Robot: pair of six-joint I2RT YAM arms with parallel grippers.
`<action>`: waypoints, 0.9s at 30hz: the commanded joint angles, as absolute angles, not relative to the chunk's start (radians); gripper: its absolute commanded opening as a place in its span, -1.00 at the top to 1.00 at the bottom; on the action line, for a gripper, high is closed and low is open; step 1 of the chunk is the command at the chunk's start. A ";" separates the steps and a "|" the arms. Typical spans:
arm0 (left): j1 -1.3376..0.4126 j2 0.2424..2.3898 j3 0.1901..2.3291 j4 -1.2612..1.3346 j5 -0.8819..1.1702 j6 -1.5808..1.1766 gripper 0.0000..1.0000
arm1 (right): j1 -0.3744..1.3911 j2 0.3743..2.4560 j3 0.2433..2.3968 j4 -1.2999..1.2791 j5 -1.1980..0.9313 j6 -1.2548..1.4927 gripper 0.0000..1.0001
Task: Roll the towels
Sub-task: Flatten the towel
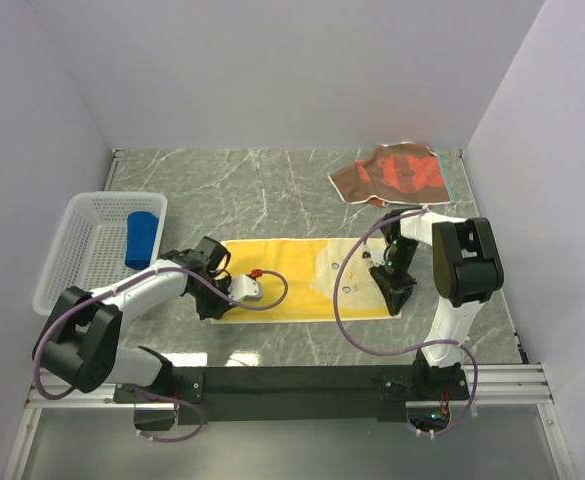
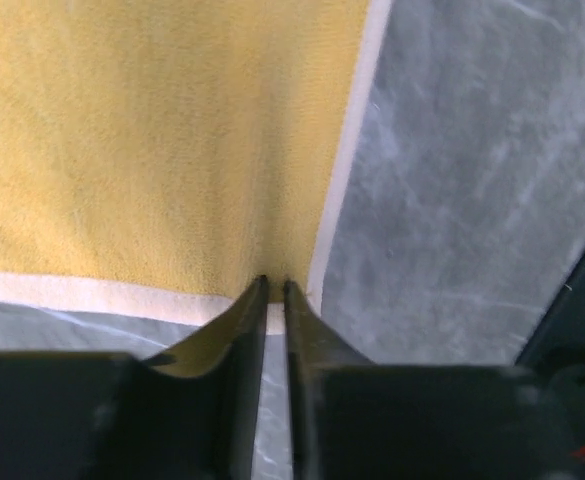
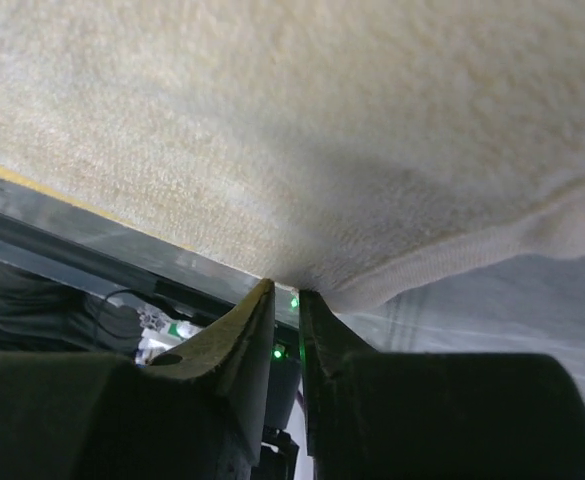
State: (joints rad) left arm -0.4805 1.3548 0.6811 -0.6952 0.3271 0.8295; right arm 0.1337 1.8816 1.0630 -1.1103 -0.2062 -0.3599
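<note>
Yellow towel [image 1: 302, 270] spread flat at the middle of the grey marble worktop [image 1: 272, 190], close to its near edge. Left fingers [image 2: 252, 330] are closed on the towel's near-left corner; right fingers [image 3: 247, 340] are pinched on its near-right edge, which is at table height with a cream patch showing. Rolled blue towel [image 1: 143, 240] lies in the white mesh basket [image 1: 82, 215] at the left edge; brown-and-orange patterned towel [image 1: 392, 172] lies at the far right corner
</note>
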 commanded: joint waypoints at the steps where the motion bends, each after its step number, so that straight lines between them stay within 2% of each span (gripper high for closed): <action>1: -0.462 1.353 0.699 -0.868 0.310 0.888 0.57 | 0.137 1.893 1.124 -1.025 -0.250 -0.389 0.51; 6: -0.451 1.309 0.840 -0.907 0.397 0.836 0.35 | 0.105 1.766 1.232 -1.127 -0.415 -0.452 0.37; 8: -0.422 1.330 0.900 -0.917 0.449 0.818 0.33 | 0.077 1.729 1.285 -1.160 -0.512 -0.482 0.32; 12: -0.335 1.432 1.092 -0.930 0.537 0.781 0.22 | 0.005 1.746 1.460 -1.152 -0.557 -0.479 0.29; 16: -0.215 1.590 1.216 -0.864 0.558 0.686 0.02 | -0.025 1.804 1.558 -1.044 -0.438 -0.425 0.29; 19: -0.167 1.673 1.285 -0.795 0.523 0.598 -0.06 | -0.023 1.851 1.632 -1.002 -0.373 -0.390 0.29; 27: -0.114 1.830 1.410 -0.793 0.468 0.502 -0.14 | -0.005 2.032 1.762 -0.933 -0.328 -0.354 0.18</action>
State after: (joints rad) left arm -0.1299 1.8065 1.3563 -0.7982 0.4717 0.5556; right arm -0.0170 2.0029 1.7134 -0.9756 -0.3695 -0.3824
